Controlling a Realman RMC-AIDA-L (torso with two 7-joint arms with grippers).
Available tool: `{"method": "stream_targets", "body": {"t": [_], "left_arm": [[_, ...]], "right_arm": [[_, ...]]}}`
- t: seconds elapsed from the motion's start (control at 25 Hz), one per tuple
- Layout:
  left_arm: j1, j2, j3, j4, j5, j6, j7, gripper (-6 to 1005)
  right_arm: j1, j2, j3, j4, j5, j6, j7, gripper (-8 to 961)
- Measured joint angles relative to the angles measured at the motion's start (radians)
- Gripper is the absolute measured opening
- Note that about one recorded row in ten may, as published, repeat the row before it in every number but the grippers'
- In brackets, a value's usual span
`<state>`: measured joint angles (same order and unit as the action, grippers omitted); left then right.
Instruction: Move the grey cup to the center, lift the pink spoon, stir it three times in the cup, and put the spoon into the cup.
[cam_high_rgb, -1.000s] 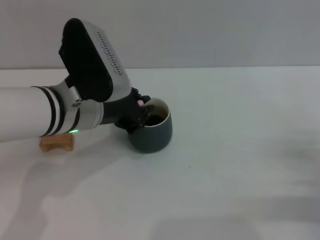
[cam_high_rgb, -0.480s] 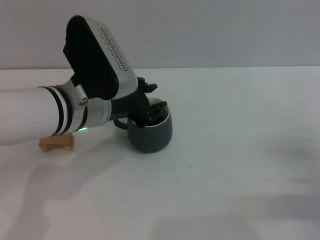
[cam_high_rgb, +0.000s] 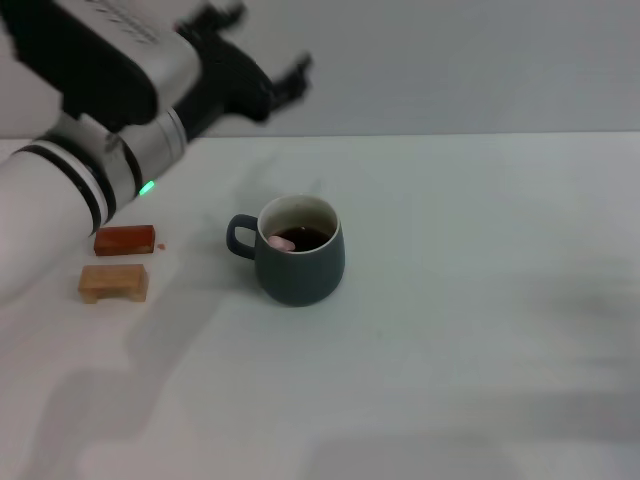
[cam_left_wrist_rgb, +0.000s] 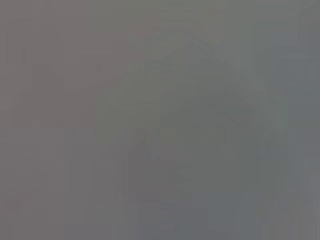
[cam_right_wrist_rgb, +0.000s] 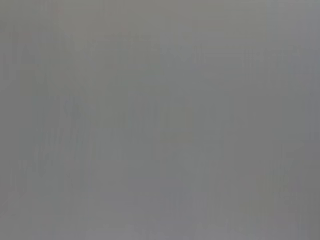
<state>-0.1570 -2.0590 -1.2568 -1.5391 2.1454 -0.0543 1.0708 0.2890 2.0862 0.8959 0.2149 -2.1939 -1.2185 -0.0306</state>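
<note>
The grey cup (cam_high_rgb: 301, 252) stands upright near the middle of the white table, its handle toward my left. The pink spoon (cam_high_rgb: 281, 241) lies inside it, only its pale pink end showing against the dark inside. My left gripper (cam_high_rgb: 262, 52) is raised high above the table, up and to the left of the cup, its black fingers spread apart and empty. The right gripper is out of view. Both wrist views show only plain grey.
A reddish-brown block (cam_high_rgb: 125, 240) and a light wooden block (cam_high_rgb: 113, 283) lie at the left of the table (cam_high_rgb: 480, 300), under my left arm. The grey wall stands behind the table's far edge.
My left gripper has let go of the spoon in the cup and risen up and to the left, well away from the cup. The reddish-brown block is now uncovered.
</note>
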Motion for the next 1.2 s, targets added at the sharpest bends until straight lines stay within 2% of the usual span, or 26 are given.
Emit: {"method": "stream_targets", "body": {"t": [0.04,0.16,0.2,0.24,0.36,0.4,0.44,0.48,0.56,0.6,0.64,0.68,0.76,0.8,0.84,0.96,1.0,1.04,1.12,1.2], "left_arm": [[0.0,0.0,0.0,0.0,0.0,0.0,0.0,716],[0.033,0.001,0.112,-0.007,-0.003,0.287,-0.012,795],[0.043,0.003,0.184,0.006,0.018,0.474,-0.055,822],[0.043,0.003,0.184,0.006,0.018,0.474,-0.055,828],[0.052,0.005,0.249,0.066,0.144,0.707,-0.246,846],[0.067,0.003,0.262,0.133,0.261,0.842,-0.43,846],[0.074,0.003,0.262,0.169,0.306,0.898,-0.503,846],[0.074,0.003,0.262,0.169,0.306,0.898,-0.503,846],[0.082,0.001,0.257,0.253,0.366,0.989,-0.608,846],[0.077,-0.001,0.248,0.364,0.377,1.031,-0.652,846],[0.077,-0.001,0.248,0.364,0.377,1.031,-0.652,846],[0.073,-0.001,0.24,0.417,0.374,1.04,-0.671,846],[0.051,-0.004,0.217,0.55,0.375,1.074,-0.741,846],[0.019,-0.008,0.184,0.731,0.372,1.133,-0.865,846],[0.019,-0.008,0.184,0.731,0.372,1.133,-0.865,846],[-0.02,-0.01,0.136,0.943,0.36,1.202,-1.016,846],[-0.038,-0.01,0.1,1.048,0.348,1.217,-1.066,846],[-0.038,-0.01,0.1,1.048,0.348,1.217,-1.066,846],[-0.052,-0.011,0.068,1.147,0.327,1.228,-1.077,846],[-0.054,-0.011,0.064,1.178,0.32,1.238,-1.078,846]], "right_arm": [[0.0,0.0,0.0,0.0,0.0,0.0,0.0,-2],[0.0,0.0,0.0,0.006,0.0,0.0,0.0,-2],[-0.001,0.0,0.0,0.012,0.0,-0.002,0.0,-2],[-0.001,0.0,0.0,0.012,0.0,-0.002,0.0,-2],[-0.001,0.0,-0.005,0.017,-0.001,-0.01,0.0,-2],[-0.001,-0.001,-0.011,0.019,-0.002,-0.018,-0.011,-2],[-0.002,-0.001,-0.013,0.021,-0.002,-0.021,-0.018,-2],[-0.002,-0.001,-0.013,0.021,-0.002,-0.021,-0.018,-2],[-0.005,-0.001,-0.016,0.024,-0.002,-0.023,-0.031,-1],[-0.006,-0.001,-0.022,0.025,-0.002,-0.025,-0.036,-1],[-0.006,-0.001,-0.022,0.025,-0.002,-0.025,-0.036,-1],[-0.007,-0.001,-0.027,0.024,-0.002,-0.027,-0.037,-1],[-0.009,-0.001,-0.036,0.026,-0.002,-0.034,-0.037,-1],[-0.009,-0.001,-0.04,0.027,-0.002,-0.039,-0.037,-1],[-0.01,-0.001,-0.041,0.028,-0.002,-0.046,-0.037,-1],[-0.012,-0.001,-0.042,0.03,-0.002,-0.064,-0.037,-1],[-0.015,-0.001,-0.042,0.033,-0.002,-0.082,-0.037,-1],[-0.015,-0.001,-0.042,0.033,-0.002,-0.082,-0.037,-1],[-0.023,0.0,-0.043,0.035,0.0,-0.114,-0.037,-1],[-0.025,0.0,-0.043,0.036,0.003,-0.121,-0.038,-1]]}}
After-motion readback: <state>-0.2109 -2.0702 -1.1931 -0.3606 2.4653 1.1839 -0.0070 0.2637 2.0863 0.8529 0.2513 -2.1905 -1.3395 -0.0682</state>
